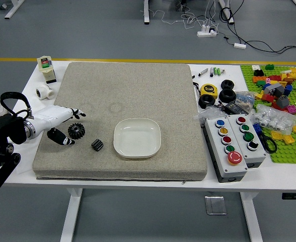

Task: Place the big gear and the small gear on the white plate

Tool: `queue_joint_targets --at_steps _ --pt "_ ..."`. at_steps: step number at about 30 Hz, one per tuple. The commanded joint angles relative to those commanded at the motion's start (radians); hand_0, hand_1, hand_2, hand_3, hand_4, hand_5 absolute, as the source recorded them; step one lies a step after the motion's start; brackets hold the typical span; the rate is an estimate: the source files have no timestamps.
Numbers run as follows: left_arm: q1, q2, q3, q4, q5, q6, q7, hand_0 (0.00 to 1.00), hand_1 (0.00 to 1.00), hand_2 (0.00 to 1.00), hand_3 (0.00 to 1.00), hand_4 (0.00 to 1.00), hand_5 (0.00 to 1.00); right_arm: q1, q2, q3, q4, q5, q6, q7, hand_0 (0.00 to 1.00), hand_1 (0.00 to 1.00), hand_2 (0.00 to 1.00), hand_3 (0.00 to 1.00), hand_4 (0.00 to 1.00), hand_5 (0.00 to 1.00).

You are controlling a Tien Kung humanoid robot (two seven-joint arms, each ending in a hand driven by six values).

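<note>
shallow white plate (pixel 137 138) on my gray mat (pixel 138 91), 2 black gears lying outside it, big gear (pixel 76 131) round and toothed beside my spread, relaxed left fingers (pixel 75 112), small gear (pixel 97 144) stubby, ridged, between big gear and plate

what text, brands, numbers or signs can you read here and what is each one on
None reads clearly enough to quote.
Yellow tape measure: dark print on its face, too small and blurred to read.
Off-white device at the far left corner: red and green label, too small to read.
Red button: faint markings, too small to read.
</note>
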Motion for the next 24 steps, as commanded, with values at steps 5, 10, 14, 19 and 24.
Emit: queue_joint_targets --at_steps 5,10,14,19,24 --pt "-0.014 -0.006 0.016 0.022 0.000 -0.005 -0.001 0.570 0.625 0.655 0.727 0.586 0.026 0.002 0.000 -0.001 0.000 0.001 0.000 0.000 0.747 0.790 0.820 0.728 0.899 0.781" --pt "-0.021 -0.015 0.030 0.032 0.000 -0.010 -0.001 0.551 0.603 0.623 0.695 0.503 0.002 0.001 0.001 -0.004 -0.001 0.003 0.000 0.000 0.748 0.790 0.820 0.728 0.899 0.781" --pt "-0.021 -0.020 0.037 0.039 0.000 -0.011 -0.001 0.514 0.545 0.566 0.625 0.397 0.002 -0.001 0.000 -0.006 -0.001 0.003 0.000 0.000 0.747 0.790 0.820 0.728 0.899 0.781" --pt "-0.016 -0.022 0.037 0.039 0.000 -0.005 -0.004 0.514 0.545 0.566 0.625 0.397 0.002 -0.002 0.001 -0.008 -0.001 0.005 0.000 0.001 0.747 0.790 0.820 0.728 0.899 0.781" --pt "-0.012 -0.025 0.027 0.036 0.000 0.002 -0.003 0.434 0.471 0.507 0.547 0.249 0.002 -0.003 0.000 -0.010 -0.002 0.004 0.001 0.001 0.748 0.790 0.819 0.728 0.899 0.781"
